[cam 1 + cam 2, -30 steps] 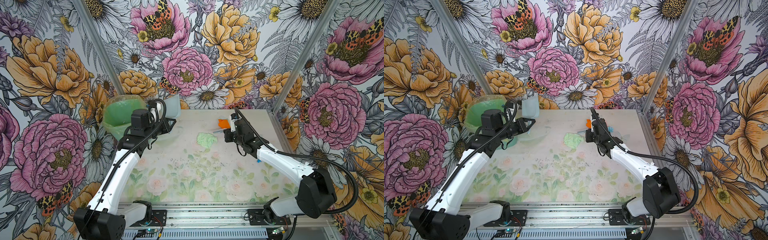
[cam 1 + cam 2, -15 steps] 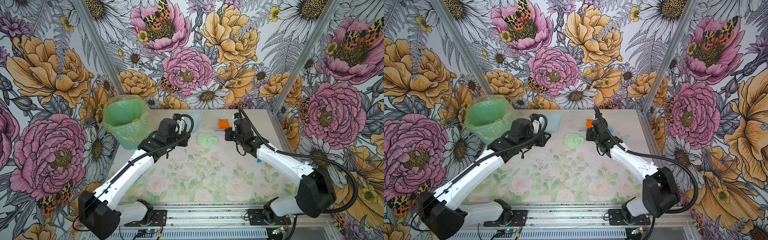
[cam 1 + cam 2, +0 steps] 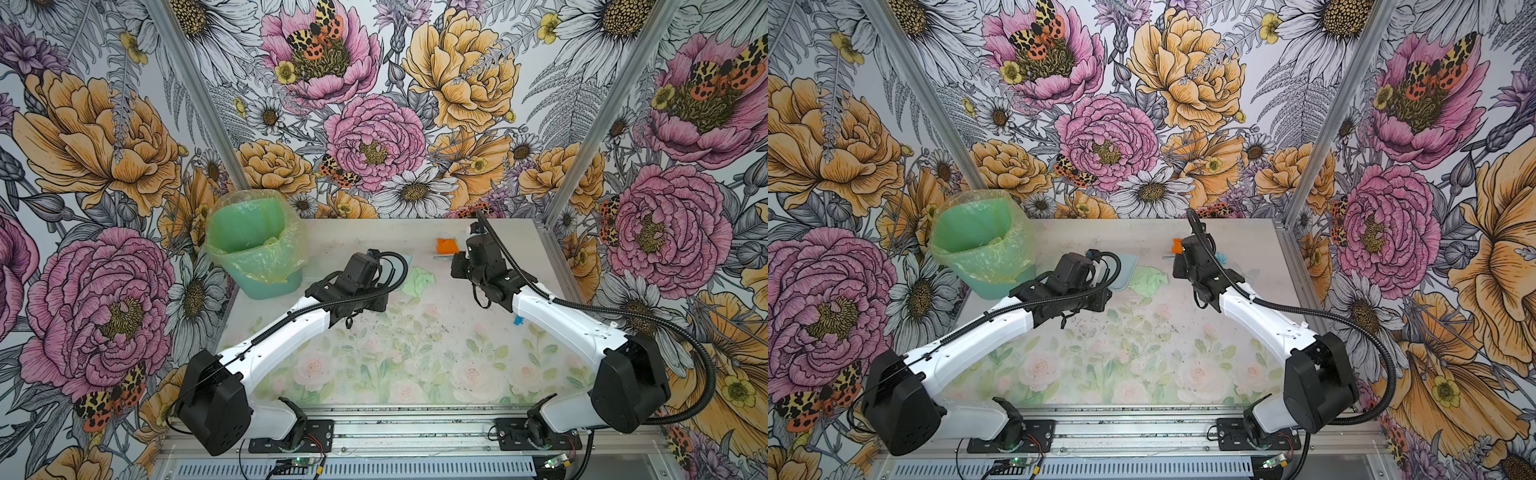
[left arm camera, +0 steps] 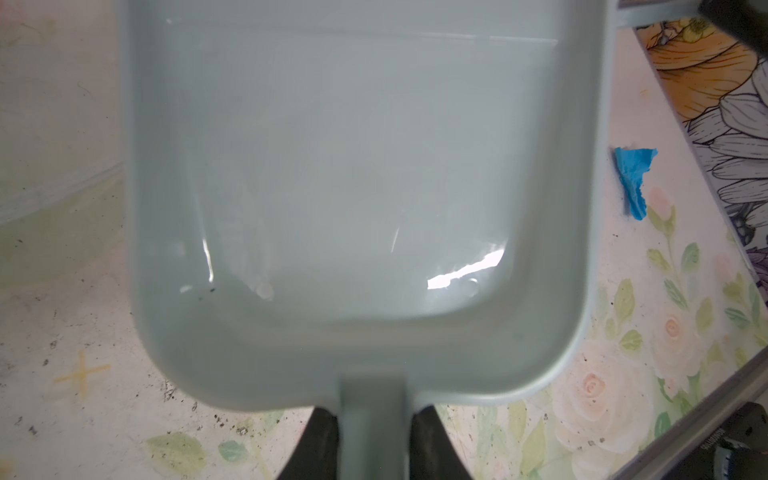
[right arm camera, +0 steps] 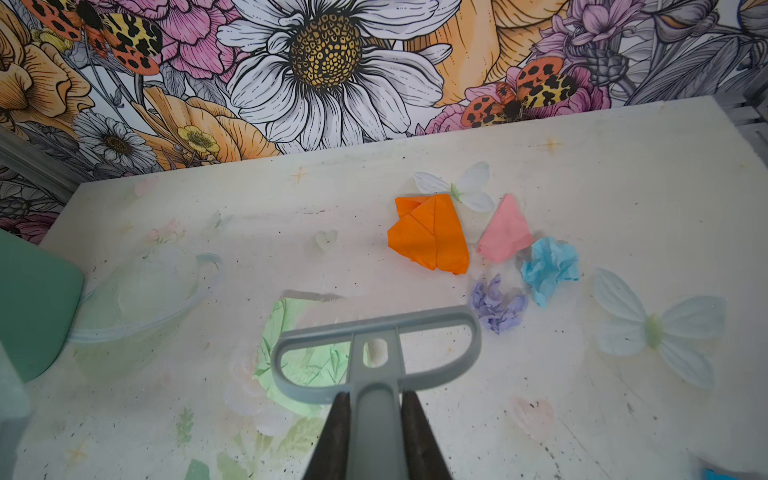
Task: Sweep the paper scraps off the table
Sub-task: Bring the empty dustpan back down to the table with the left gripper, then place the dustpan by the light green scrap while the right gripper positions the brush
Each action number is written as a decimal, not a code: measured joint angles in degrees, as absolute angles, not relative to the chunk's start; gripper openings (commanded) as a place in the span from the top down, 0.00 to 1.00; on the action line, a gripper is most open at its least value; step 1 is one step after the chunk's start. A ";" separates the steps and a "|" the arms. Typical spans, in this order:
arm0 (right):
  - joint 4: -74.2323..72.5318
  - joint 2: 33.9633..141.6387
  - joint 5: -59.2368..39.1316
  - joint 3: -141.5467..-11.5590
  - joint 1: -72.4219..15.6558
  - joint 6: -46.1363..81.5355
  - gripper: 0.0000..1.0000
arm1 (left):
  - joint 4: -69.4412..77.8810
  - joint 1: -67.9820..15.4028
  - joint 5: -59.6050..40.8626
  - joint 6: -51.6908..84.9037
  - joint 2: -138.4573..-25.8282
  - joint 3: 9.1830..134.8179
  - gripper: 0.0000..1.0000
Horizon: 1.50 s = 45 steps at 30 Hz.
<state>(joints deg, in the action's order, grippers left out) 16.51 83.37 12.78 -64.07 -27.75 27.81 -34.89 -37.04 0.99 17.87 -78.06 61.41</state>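
Left hand [image 4: 372, 432] clamped on the handle of the grey-blue plastic dustpan [image 4: 353, 166]; right hand [image 5: 376, 424] clamped on the handle of the grey plastic hand brush [image 5: 376, 345]. Pale green crumpled paper scrap [image 5: 309, 365] lies on the whitish flower-print counter [image 5: 602, 415] between the hands, right by the brush head. Orange scrap [image 5: 430, 235], pink scrap [image 5: 505, 232], light blue scrap [image 5: 548, 266] and lilac scrap [image 5: 496, 305] cluster farther ahead of the right hand.

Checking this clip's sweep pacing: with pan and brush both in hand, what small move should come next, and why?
Likely lower the pan lip to the table beside the green scrap. The left gripper holds the pan empty next to that scrap, and the right gripper holds the brush at its other side, ready to push it in.
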 measured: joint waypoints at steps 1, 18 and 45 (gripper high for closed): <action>16.56 83.72 12.93 -64.25 -27.97 27.73 1.00 | -34.96 -37.50 1.30 18.00 -78.65 61.36 1.00; 18.02 90.32 13.87 -66.00 -29.95 23.27 1.00 | -34.92 -43.57 7.75 22.15 -87.88 56.12 1.00; 18.00 95.72 13.65 -68.45 -30.00 17.41 1.00 | -34.50 -43.88 9.56 25.02 -92.82 51.72 1.00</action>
<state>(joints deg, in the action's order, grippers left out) 18.00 95.72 13.65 -68.45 -30.00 17.41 -34.50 -43.88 9.56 25.02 -92.82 51.72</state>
